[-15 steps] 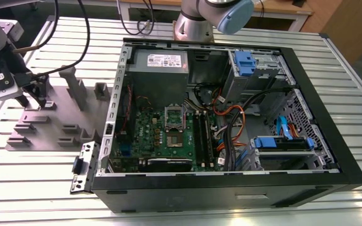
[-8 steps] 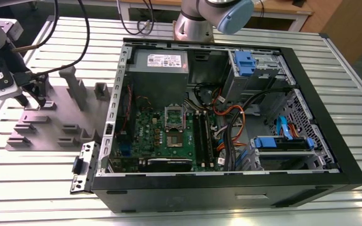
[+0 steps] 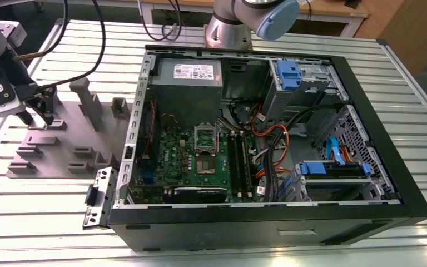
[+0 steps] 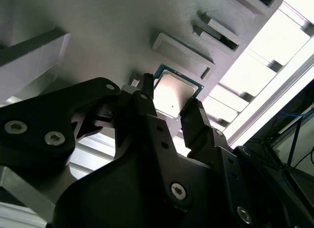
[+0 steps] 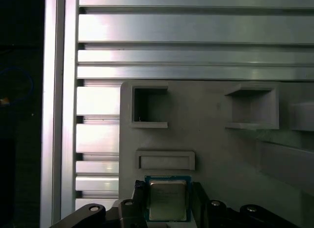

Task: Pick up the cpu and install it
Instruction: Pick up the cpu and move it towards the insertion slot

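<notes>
The cpu (image 4: 174, 90), a small flat square chip with a silvery top and a thin teal rim, sits between my gripper's (image 4: 170, 99) two black fingers, which press on its opposite sides. The first wrist view shows the cpu (image 5: 167, 199) held the same way by the gripper (image 5: 169, 189), just over the grey holder plate (image 5: 216, 154). In the exterior view my gripper (image 3: 39, 118) hangs over the far end of that holder plate (image 3: 73, 146), at the exterior view's left, well apart from the open computer case (image 3: 273, 228). The motherboard (image 3: 187, 161) lies inside the case, with its silver socket frame (image 3: 206, 138) near the middle.
The holder plate carries several raised posts and recessed pockets (image 5: 149, 106). Inside the case are a grey power supply box (image 3: 187, 75), drive cages with blue tabs (image 3: 332, 168) and bundles of cables (image 3: 269, 133). The slatted aluminium table (image 3: 43, 211) runs all around. The arm's base (image 3: 232, 25) stands behind the case.
</notes>
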`<state>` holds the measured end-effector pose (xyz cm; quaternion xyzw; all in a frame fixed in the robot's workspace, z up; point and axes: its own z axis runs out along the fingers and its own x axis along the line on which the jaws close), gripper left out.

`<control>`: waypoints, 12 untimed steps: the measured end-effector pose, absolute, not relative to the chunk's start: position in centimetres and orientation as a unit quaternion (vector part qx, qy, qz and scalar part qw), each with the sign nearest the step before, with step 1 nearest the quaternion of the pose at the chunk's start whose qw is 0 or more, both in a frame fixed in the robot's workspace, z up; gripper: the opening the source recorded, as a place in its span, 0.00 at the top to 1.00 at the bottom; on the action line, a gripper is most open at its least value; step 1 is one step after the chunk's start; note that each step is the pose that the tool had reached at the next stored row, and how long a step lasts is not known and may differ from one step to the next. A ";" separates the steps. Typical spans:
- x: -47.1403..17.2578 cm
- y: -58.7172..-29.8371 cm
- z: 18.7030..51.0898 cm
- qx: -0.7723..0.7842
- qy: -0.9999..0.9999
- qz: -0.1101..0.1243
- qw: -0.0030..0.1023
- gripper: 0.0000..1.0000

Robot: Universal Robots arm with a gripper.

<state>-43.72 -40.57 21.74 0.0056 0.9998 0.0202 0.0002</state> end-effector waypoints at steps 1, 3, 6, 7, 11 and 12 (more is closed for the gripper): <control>-43.7 -40.6 21.8 0.006 1.000 0.020 0.000 0.53; -43.7 -40.6 21.8 0.006 1.000 0.020 0.000 0.53; -43.7 -40.6 22.1 0.006 1.000 0.020 0.000 0.53; -43.7 -40.6 22.1 0.006 1.000 0.020 0.000 0.53; -43.7 -40.6 22.2 0.006 1.000 0.020 0.000 0.53; -43.7 -40.6 22.2 0.006 1.000 0.020 0.000 0.53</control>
